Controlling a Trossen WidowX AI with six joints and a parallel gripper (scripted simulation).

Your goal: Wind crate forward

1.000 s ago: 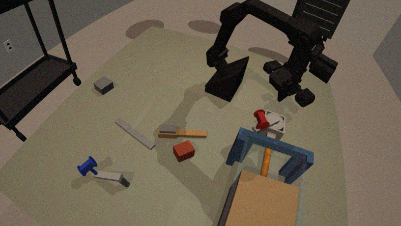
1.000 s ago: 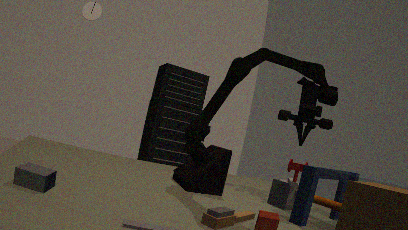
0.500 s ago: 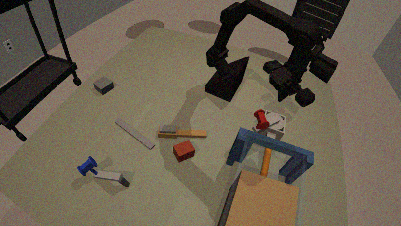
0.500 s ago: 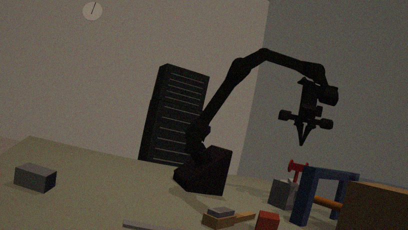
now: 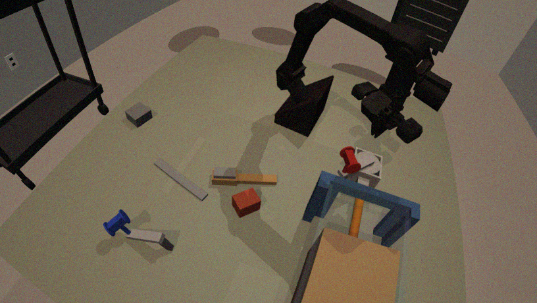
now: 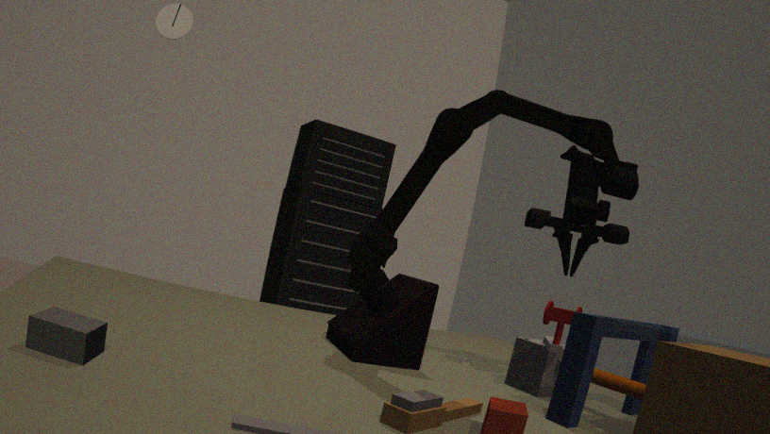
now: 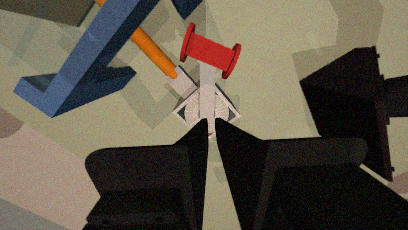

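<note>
The grey winch (image 5: 370,167) (image 6: 530,363) (image 7: 226,111) stands before the blue steel frame (image 5: 368,194) (image 6: 579,356) (image 7: 85,70). A red-knobbed handle (image 5: 349,159) (image 6: 558,318) (image 7: 210,50) sits on it, its grey arm lying across the winch top. An orange strap (image 5: 356,220) (image 6: 617,383) (image 7: 152,52) runs from the winch through the frame to the tan crate (image 5: 351,271) (image 6: 700,388), which sits flat a short way behind the frame. My gripper (image 5: 376,132) (image 6: 570,272) (image 7: 211,123) hangs well above the winch, fingers nearly together and empty.
A blue-knobbed handle (image 5: 117,222) lies at the bench's front left. A red block (image 5: 246,201) (image 6: 504,416), a wooden tool (image 5: 244,178) (image 6: 426,409), a grey strip (image 5: 180,179) and a grey block (image 5: 138,114) (image 6: 65,334) lie about. A black cart (image 5: 45,109) stands left.
</note>
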